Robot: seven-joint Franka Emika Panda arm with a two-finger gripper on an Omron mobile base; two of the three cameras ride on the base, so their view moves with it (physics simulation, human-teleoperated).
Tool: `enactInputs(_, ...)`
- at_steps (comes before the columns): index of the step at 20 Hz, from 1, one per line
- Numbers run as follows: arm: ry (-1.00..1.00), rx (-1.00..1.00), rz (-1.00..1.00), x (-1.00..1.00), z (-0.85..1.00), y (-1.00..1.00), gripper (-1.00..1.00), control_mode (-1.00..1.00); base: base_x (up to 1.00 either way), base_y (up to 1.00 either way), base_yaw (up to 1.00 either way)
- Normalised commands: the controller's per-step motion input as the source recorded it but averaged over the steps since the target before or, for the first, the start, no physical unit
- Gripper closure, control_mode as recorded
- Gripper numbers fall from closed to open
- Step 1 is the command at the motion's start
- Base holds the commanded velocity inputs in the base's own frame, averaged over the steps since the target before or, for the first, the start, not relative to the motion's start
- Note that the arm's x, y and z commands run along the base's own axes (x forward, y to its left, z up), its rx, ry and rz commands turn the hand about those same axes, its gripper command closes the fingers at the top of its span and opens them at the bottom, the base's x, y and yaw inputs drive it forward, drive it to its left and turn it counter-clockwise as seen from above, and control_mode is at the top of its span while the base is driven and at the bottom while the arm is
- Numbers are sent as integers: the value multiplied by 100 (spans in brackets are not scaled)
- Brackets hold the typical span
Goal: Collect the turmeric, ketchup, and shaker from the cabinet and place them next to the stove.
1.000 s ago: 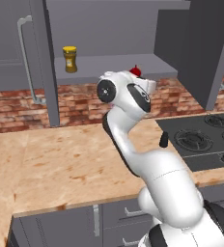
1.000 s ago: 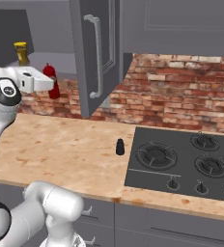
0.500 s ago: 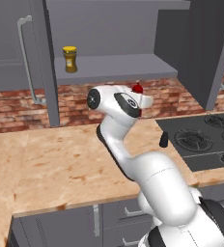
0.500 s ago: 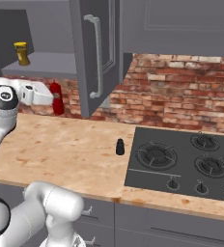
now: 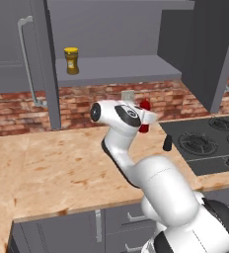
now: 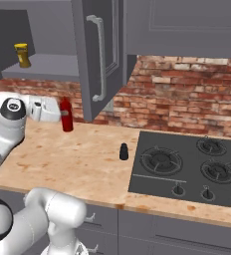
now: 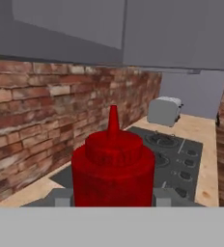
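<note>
While the claw [image 6: 62, 113] is clamped on the ketchup [image 6: 66, 114], the bottle hangs upright high above the table [image 6: 82, 159], well left of the stove [image 6: 187, 164].
Risk: carried across, it could clip the shaker [image 6: 123, 151] beside the stove; turmeric [image 5: 71, 60] sits on the cabinet [image 5: 116, 66] shelf.

Ketchup [image 7: 114, 169] upright between the jaws, brick wall [image 7: 46, 111] to its left, stove [image 7: 174, 154] and toaster [image 7: 164, 110] behind on the counter [image 7: 208, 159].
</note>
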Motion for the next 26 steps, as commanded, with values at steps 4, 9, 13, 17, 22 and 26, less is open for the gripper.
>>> enactInputs(4,0,0,-9,3,-49,-31,100,-100,0,0,0)
enactInputs(9,0,0,-6,8,-44,-35,100,-100,0,0,0)
enactInputs(13,0,0,-4,23,-37,-33,100,-100,0,0,0)
enactInputs(17,0,0,-4,9,-40,-30,100,-100,0,0,0)
enactInputs(22,0,0,-7,-5,-50,-34,100,-100,0,0,0)
enactInputs(26,0,0,-10,-10,-46,-45,100,-100,0,0,0)
